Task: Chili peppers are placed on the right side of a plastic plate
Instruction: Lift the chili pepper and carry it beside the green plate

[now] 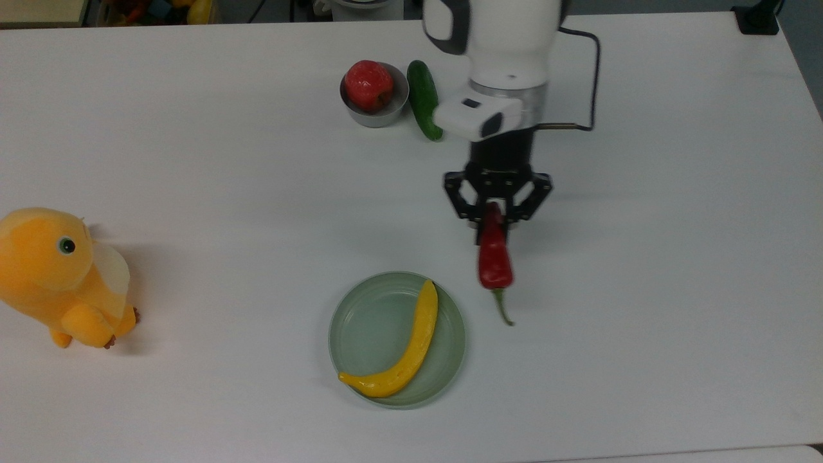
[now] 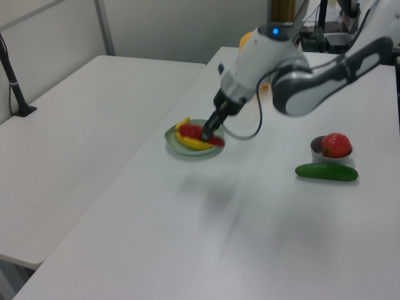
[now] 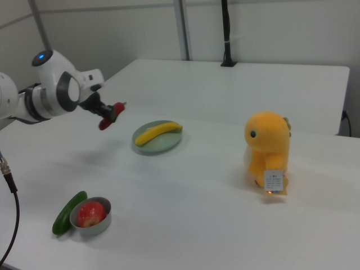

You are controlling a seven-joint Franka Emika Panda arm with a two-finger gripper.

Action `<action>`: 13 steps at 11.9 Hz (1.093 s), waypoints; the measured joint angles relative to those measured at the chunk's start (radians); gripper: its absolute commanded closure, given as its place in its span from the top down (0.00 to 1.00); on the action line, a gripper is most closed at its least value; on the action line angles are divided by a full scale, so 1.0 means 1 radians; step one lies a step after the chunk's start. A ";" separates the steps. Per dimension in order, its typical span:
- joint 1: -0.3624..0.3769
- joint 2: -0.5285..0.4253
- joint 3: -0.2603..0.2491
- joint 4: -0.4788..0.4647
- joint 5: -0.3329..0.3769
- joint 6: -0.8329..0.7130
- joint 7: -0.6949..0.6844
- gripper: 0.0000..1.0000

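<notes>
My gripper (image 1: 494, 222) is shut on the middle of the dark-red chili (image 1: 495, 260), which hangs in the air with its green stem pointing away from the arm. In the top view the chili is just off the upper right rim of the pale green plate (image 1: 366, 321). A yellow banana (image 1: 405, 354) lies across the plate. In the left view the gripper (image 2: 212, 128) and chili (image 2: 201, 132) overlap the plate (image 2: 177, 147). In the right view the chili (image 3: 111, 117) floats left of the plate (image 3: 163, 145), clear of the table.
A small grey bowl (image 1: 386, 116) holding a red fruit (image 1: 368, 83) stands at the back, with a dark green cucumber (image 1: 424, 96) beside it. A yellow plush toy (image 1: 61, 276) sits at the top view's left edge. The arm's cable (image 1: 588, 77) loops behind the wrist.
</notes>
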 measured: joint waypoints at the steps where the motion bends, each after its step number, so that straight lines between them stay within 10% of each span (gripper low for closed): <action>1: -0.034 -0.024 -0.011 -0.012 0.000 -0.011 -0.034 0.18; 7: -0.283 -0.009 -0.044 -0.013 0.000 0.008 -0.324 0.18; 13: -0.280 0.204 -0.084 0.032 -0.069 0.184 -0.350 0.18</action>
